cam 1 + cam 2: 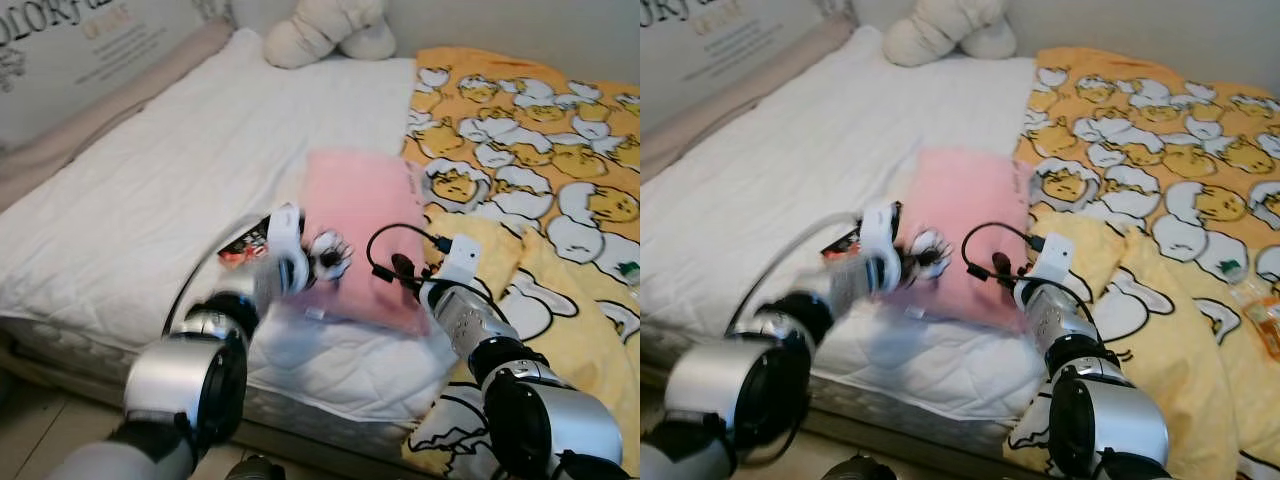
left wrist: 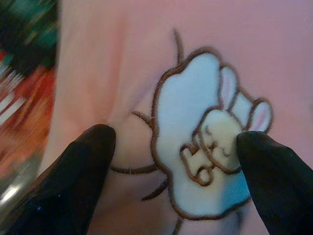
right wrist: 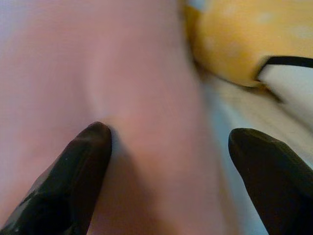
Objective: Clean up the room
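A pink pillow (image 1: 360,215) lies on the bed, half on the white sheet (image 1: 170,180) and half against the yellow blanket (image 1: 540,150). My left gripper (image 2: 173,139) is open at the pillow's near left edge. Its fingertips (image 2: 93,147) move just above the fabric on either side of an embroidered white patch (image 2: 200,147). My right gripper (image 3: 168,134) is open at the pillow's near right corner (image 1: 405,290). One of its fingers (image 3: 90,147) presses the pink fabric, and the other is over the pillow's edge beside the blanket (image 3: 234,39).
A red snack packet (image 1: 243,248) lies on the sheet just left of the pillow. A white plush toy (image 1: 330,30) sits at the head of the bed. The mattress's near edge (image 1: 100,345) drops to the floor. A small bottle-like item (image 1: 1255,310) lies on the blanket at right.
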{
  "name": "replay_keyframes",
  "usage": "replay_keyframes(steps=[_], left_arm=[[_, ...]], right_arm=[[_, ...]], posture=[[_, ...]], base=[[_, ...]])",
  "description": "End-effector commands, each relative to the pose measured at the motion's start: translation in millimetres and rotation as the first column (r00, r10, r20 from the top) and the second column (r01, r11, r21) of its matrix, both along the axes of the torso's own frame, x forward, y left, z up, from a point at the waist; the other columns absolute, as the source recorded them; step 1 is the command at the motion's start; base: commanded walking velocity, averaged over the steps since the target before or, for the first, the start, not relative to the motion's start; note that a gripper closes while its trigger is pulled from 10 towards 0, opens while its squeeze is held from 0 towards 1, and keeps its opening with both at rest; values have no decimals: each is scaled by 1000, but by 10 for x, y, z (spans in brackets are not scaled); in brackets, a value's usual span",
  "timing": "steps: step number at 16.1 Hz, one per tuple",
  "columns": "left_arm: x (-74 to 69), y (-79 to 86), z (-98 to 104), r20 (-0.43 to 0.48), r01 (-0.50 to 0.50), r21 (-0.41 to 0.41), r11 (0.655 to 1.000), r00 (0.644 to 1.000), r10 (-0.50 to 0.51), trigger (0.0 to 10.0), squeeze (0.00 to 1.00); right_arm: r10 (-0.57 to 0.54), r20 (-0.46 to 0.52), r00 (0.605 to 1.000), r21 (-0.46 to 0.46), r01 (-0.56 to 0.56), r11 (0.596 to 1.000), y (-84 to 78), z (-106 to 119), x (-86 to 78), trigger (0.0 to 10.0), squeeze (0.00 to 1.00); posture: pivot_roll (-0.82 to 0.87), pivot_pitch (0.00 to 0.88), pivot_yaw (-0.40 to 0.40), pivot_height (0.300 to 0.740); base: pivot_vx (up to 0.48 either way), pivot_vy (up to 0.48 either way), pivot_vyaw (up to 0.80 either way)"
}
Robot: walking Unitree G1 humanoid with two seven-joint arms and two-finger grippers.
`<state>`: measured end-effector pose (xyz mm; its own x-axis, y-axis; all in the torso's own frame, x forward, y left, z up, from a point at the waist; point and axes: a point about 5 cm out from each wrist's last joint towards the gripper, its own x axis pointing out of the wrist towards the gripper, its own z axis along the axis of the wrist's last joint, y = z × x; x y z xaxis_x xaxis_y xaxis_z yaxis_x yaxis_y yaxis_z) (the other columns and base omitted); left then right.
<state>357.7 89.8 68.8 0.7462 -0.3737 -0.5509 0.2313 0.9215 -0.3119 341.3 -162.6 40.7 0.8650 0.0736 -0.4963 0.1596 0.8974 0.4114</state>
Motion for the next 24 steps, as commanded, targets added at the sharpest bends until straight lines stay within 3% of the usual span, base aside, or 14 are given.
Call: replay_keyframes(steps=[1, 2, 5, 6, 7, 9, 10, 11, 13, 14, 17, 24], left_arm=[[-1, 69, -29, -4, -48, 39, 998, 999, 48, 10000, 0], [50, 169, 14, 73, -115, 127, 985, 992, 107, 10000, 0], [62, 156, 33, 67, -129, 110, 986, 990, 122, 10000, 0], [55, 155, 24, 60, -136, 88, 987, 990, 131, 10000, 0], [51, 154, 19, 53, -140, 69, 988, 989, 137, 4471, 0], [43, 141, 9, 54, -124, 77, 989, 991, 120, 3922, 0], [42, 120, 10, 59, -113, 90, 990, 992, 108, 275, 0], [44, 79, 19, 62, -105, 88, 991, 993, 100, 0, 0], [27, 26, 5, 62, -72, 105, 992, 996, 66, 0, 0], [7, 36, -30, 60, -76, 124, 989, 996, 69, 0, 0], [-3, 48, -47, 54, -76, 118, 990, 996, 70, 0, 0], [-42, 24, -94, 47, -40, 113, 993, 998, 35, 0, 0]], right_arm=[[-25, -6, 1000, -20, 25, 999, -67, 4, 2, 10000, 0], [-64, -13, 998, -44, 63, 997, -157, -33, -33, 10000, 0], [-92, -41, 995, -18, 91, 996, -144, -78, -63, 10000, 0], [-100, -49, 994, 13, 100, 995, -124, -90, -69, 1843, 0], [-95, -52, 994, 31, 97, 995, -104, -99, -74, 0, 0], [-90, -62, 994, 48, 93, 995, -78, -121, -89, 0, 0], [-85, -69, 994, 69, 89, 994, -56, -138, -102, 0, 0], [-67, -85, 994, 72, 73, 995, -26, -166, -122, 0, 0], [-69, -98, 993, 63, 76, 995, -21, -182, -134, 0, 0], [-35, -105, 994, -1, 35, 999, -13, -208, -155, 0, 0], [-30, -135, 990, -63, 21, 998, -68, -276, -219, 0, 0], [-79, -150, 985, 5, 81, 997, -80, -315, -255, 0, 0]], posture=[[19, 41, -5, 731], [8, 52, 1, 731], [6, 49, 7, 731], [8, 47, 7, 731], [10, 47, 7, 731], [13, 48, 8, 731], [19, 57, 3, 731], [19, 61, 2, 731], [16, 61, 2, 731], [19, 51, -2, 731], [35, 30, -3, 731], [48, 0, 4, 731]], base=[[0, 0, 0], [0, 0, 0], [0, 0, 0], [0, 0, 0], [0, 0, 0], [0, 0, 0], [0, 0, 0], [0, 0, 0], [0, 0, 0], [0, 0, 0], [0, 0, 0], [0, 0, 0]])
